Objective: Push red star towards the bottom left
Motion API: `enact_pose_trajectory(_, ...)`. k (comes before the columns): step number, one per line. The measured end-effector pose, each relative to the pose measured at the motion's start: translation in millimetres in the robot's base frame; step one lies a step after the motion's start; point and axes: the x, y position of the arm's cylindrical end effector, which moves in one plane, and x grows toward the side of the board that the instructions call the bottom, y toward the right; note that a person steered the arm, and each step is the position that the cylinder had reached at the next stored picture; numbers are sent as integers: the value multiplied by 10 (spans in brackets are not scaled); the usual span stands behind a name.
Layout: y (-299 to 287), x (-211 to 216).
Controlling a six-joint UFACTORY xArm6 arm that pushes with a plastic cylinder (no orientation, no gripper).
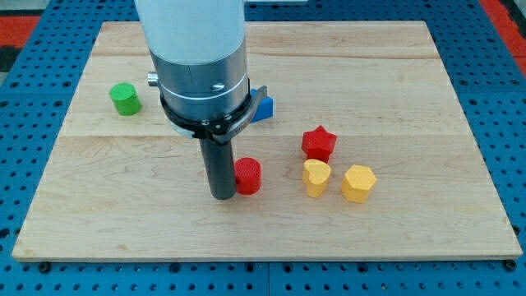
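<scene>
**Board stock at one moment: six visible blocks, one rod**

Item 1. My tip (223,196): lower end of a straight dark rod, set down on the wooden board (411,230) slightly below centre. It carries no jaws, so nothing opens, closes or grips. It touches the left side of the red cylinder.

Item 2. Red cylinder (247,176): upright, at 3 o'clock from my tip, in contact with it.

Item 3. Red star (318,143): near, at about 2 o'clock from my tip, beyond the red cylinder, not touched by the rod.

Item 4. Yellow heart-like block (316,178): just beside the red star, at its 6 o'clock.

Item 5. Yellow hexagonal block (358,182): close to the yellow heart-like block, at its 3 o'clock.

Item 6. Blue block (262,107): partly hidden behind the arm's housing; shape cannot be told. At 1 o'clock from my tip.

Item 7. Green cylinder (125,99): well apart, at 10 o'clock from my tip.
</scene>
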Motion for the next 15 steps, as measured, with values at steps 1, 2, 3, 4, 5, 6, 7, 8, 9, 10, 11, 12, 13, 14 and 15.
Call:
enact_pose_trajectory(1,14,-1)
enact_pose_trajectory(2,-25,5)
enact_pose_trajectory(3,160,383)
enact_pose_trajectory(4,1162,394)
enact_pose_trajectory(5,2179,383)
enact_pose_trajectory(6,2867,283)
enact_pose_trajectory(7,2796,-44)
enact_pose_trajectory(8,2788,-329)
enact_pose_trajectory(9,2255,-442)
enact_pose_trajectory(10,1534,-445)
enact_pose_trajectory(11,1388,-686)
enact_pose_trajectory(12,1381,-977)
enact_pose_trajectory(13,1043,-1006)
enact_pose_trajectory(14,682,-982)
enact_pose_trajectory(15,363,-949)
